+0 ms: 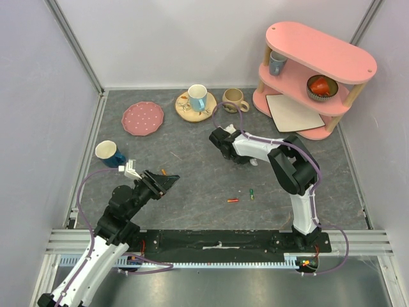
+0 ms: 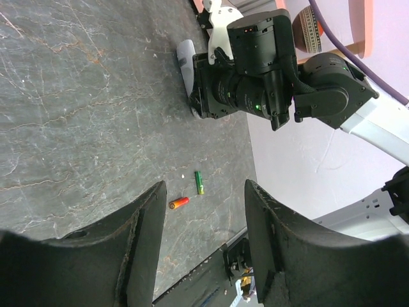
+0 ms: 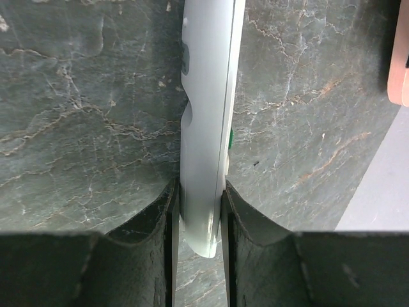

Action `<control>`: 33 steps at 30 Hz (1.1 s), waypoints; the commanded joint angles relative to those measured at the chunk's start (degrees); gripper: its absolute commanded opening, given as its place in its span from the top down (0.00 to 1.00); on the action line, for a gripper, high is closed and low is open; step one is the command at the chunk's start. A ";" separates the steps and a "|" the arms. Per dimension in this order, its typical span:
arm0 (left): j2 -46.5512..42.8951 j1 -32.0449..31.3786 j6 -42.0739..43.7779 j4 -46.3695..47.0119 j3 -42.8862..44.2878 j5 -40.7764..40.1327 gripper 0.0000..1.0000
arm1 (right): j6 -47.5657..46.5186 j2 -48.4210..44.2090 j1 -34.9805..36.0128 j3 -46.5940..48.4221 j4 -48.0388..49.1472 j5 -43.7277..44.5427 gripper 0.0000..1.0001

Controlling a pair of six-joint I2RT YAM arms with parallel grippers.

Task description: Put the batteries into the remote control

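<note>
– If we begin at the near edge, how does the left gripper point(image 2: 206, 188) stand?

– Its two black fingers are spread wide and nothing is between them. It hangs above the grey table point(image 1: 192, 198), at the left side.

– And the batteries?

– Two lie flat on the table, a little beyond the arm bases and between the two arms. From the left wrist they show through the gap of the spread fingers: a red-orange battery point(image 2: 179, 203) and, just beside it but not touching, a green battery point(image 2: 199, 182). Both are apart from either gripper. A small orange thing point(image 1: 164, 171) lies close by the left fingers in the top view, but it is too small to tell what it is.

– Where is the remote point(image 3: 204, 128)?

– A little farther, in the right gripper point(image 3: 199, 192). The fingers are narrow and press it from both sides. The white body is turned on its long edge and reaches forward beyond the fingertips, while its rounded end sits back between the fingers. It is low over the table. Whether it touches, I cannot tell.

– What is behind?

– At the left is a blue cup point(image 1: 110, 153), then a pink dotted plate point(image 1: 142, 118), a round wooden board point(image 1: 190, 116) with a light blue cup point(image 1: 197, 98) on it, and a beige mug point(image 1: 233, 99). In the far right corner stands a pink shelf point(image 1: 319, 51), with a beige board point(image 1: 293, 114) on its lowest level and a bowl point(image 1: 321, 87) on the middle one.
</note>
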 commanded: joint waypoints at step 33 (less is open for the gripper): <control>11.14 0.22 5.59 -3.82 4.14 -1.16 0.26 | 7.38 -36.87 1.32 -12.78 6.56 -28.34 0.35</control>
